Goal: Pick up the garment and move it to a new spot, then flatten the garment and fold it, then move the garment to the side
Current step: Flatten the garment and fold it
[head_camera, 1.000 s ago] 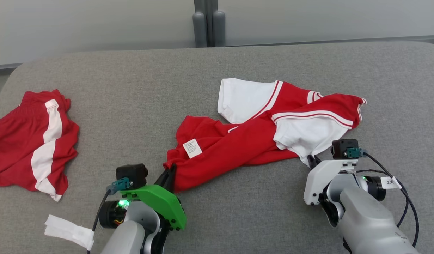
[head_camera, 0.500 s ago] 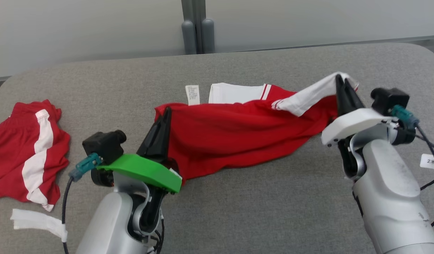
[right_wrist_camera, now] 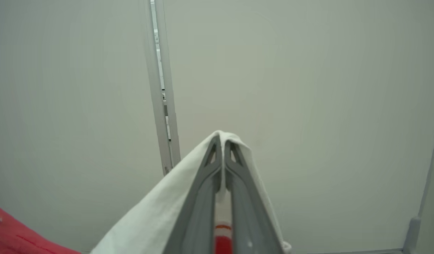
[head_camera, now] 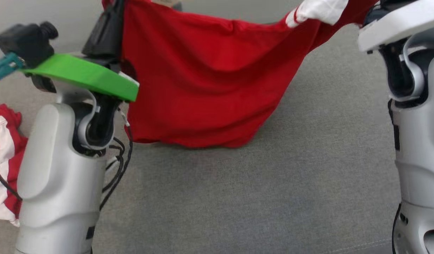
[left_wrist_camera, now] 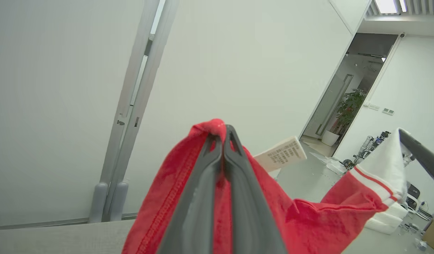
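The red cloth shirt (head_camera: 202, 88) with a white striped sleeve hangs over the grey fabric tabletop (head_camera: 273, 197), its long axis left to right. The left hand (left_wrist_camera: 224, 132) is clamped on its red hem, the right hand (right_wrist_camera: 222, 139) on the white sleeve.

Red-white shorts (head_camera: 3, 141) on grey surface (head_camera: 238, 197)

Head view close above, looking steeply down onto the grey surface (head_camera: 238, 197), left wrist view tilted upward along the left hand (left_wrist_camera: 224, 132) toward the pale wall (left_wrist_camera: 61, 88), right wrist view likewise along the right hand (right_wrist_camera: 222, 141), all three sharing the garment (head_camera: 202, 81).
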